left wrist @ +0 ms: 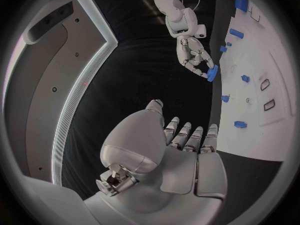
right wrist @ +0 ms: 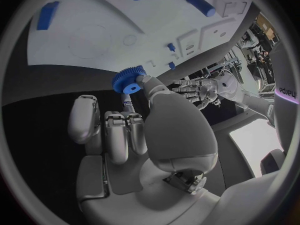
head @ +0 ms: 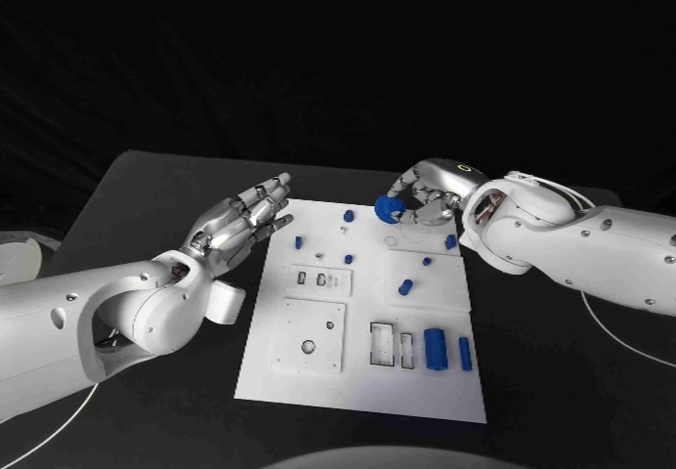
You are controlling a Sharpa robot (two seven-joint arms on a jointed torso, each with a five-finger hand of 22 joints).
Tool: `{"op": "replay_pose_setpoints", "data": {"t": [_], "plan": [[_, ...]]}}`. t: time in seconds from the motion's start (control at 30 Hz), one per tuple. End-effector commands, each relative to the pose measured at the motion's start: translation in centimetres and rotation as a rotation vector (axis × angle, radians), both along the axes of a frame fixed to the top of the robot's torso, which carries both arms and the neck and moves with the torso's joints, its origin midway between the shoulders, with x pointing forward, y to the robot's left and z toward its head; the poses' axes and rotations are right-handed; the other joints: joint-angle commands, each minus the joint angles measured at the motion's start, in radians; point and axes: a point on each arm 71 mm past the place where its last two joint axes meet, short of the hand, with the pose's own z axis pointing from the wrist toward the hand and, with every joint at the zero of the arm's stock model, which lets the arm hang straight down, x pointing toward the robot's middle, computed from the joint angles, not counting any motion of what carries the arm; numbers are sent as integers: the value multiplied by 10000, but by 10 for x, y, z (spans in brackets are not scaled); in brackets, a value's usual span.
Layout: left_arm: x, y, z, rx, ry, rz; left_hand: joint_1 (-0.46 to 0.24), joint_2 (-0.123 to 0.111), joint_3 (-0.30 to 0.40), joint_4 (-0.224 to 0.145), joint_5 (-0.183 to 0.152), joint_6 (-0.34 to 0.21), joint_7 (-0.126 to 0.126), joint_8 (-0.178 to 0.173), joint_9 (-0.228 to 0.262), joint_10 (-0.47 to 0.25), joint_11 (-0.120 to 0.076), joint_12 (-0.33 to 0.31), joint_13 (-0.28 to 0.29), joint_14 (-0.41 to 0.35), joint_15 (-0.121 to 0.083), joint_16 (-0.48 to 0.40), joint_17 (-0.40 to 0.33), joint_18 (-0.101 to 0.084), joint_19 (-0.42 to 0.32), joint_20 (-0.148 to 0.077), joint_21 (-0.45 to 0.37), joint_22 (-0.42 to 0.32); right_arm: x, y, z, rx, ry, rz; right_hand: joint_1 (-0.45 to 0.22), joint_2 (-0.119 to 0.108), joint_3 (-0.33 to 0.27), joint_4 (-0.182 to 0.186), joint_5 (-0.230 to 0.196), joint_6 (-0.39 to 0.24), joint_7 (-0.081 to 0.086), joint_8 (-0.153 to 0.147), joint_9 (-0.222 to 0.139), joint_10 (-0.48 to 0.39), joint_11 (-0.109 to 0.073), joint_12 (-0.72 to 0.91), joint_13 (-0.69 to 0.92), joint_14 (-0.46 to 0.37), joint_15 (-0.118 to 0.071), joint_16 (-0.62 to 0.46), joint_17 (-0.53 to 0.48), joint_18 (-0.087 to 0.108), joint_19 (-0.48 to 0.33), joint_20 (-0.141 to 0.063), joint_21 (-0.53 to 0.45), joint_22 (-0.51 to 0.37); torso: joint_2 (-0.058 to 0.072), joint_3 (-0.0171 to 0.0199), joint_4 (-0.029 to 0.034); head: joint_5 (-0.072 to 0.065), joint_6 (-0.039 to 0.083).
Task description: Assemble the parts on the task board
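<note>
- The right hand is hanging over the far end of the board, its fingers pinching a blue gear.
- In the right wrist view the gear is showing a toothed rim and a centre hole, sitting between the thumb and fingertips, just off the board's edge and clear of its face.
- The left hand is hovering at the board's left side near its far corner, fingers wide and fairly straight, holding nothing.
- In the left wrist view the left hand is lying flat and open beside the board, with the right hand and gear across from it.
- Small blue pegs are standing on the board's far half; one short blue cylinder is lying on a raised white block mid-board.
- Two longer blue bars are lying side by side at the board's near right, next to rectangular slots.
- The board is resting flat on the black surface.
</note>
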Motion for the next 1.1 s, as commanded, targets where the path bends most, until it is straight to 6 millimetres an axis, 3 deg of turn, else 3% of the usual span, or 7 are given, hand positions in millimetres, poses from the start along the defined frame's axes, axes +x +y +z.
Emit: {"op": "replay_pose_setpoints", "data": {"t": [0.03,0.53,1.1], "plan": [[-1,-4,1,-144,-14,-261,82,-22,78,-2,56,25,-23,35,7,-3,92,46,10,29,52,47,13,1,77,-12,63,14,1,12,-2,66,633,249,-137,18,169,210,11,687,-375,1043,1471,1049,-20,38,2630,1044,-19,33,2629,-37,76,-2,27,20,14,3,8,-21,-17],[-1,-7,1,-171,-12,-346,89,-28,91,3,59,30,-32,36,8,32,127,87,18,69,77,76,23,-17,87,-11,69,16,9,58,-24,-632,972,955,-250,11,282,275,-117,449,-297,919,1520,1049,44,38,2630,1044,31,33,2629,-12,3,34,-102,-36,1,15,-5,-45,-123],[0,-8,0,-171,-1,-383,94,-33,100,5,60,38,-35,38,9,79,153,142,31,96,91,96,29,-30,93,-11,72,16,9,74,-30,-934,943,1037,-252,-7,359,253,-252,333,-251,827,1533,1049,80,38,2630,1044,65,33,2629,17,-81,64,-240,-112,-19,11,-23,-80,-121]]}}
